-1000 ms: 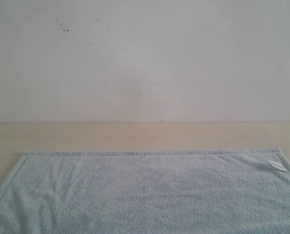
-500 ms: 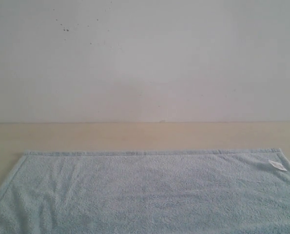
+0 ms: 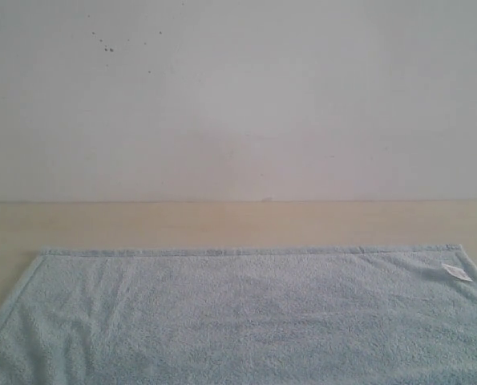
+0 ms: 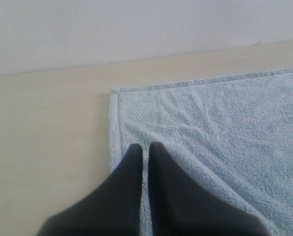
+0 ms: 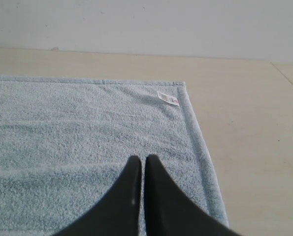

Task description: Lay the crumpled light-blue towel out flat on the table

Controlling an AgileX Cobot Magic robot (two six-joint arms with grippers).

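Observation:
The light-blue towel [image 3: 246, 317] lies spread flat on the beige table [image 3: 222, 223], its far hem straight and its white tag [image 3: 456, 273] near the far right corner. No gripper shows in the exterior view. In the left wrist view my left gripper [image 4: 146, 147] hovers over the towel [image 4: 220, 132] near its left hem, fingers together with nothing between them. In the right wrist view my right gripper [image 5: 141, 159] is shut over the towel [image 5: 77, 132] near its right hem, short of the tag [image 5: 168, 98].
A white wall [image 3: 238, 96] rises behind the table's far edge. Bare table shows left of the towel [image 4: 43, 132] and right of it [image 5: 249, 142].

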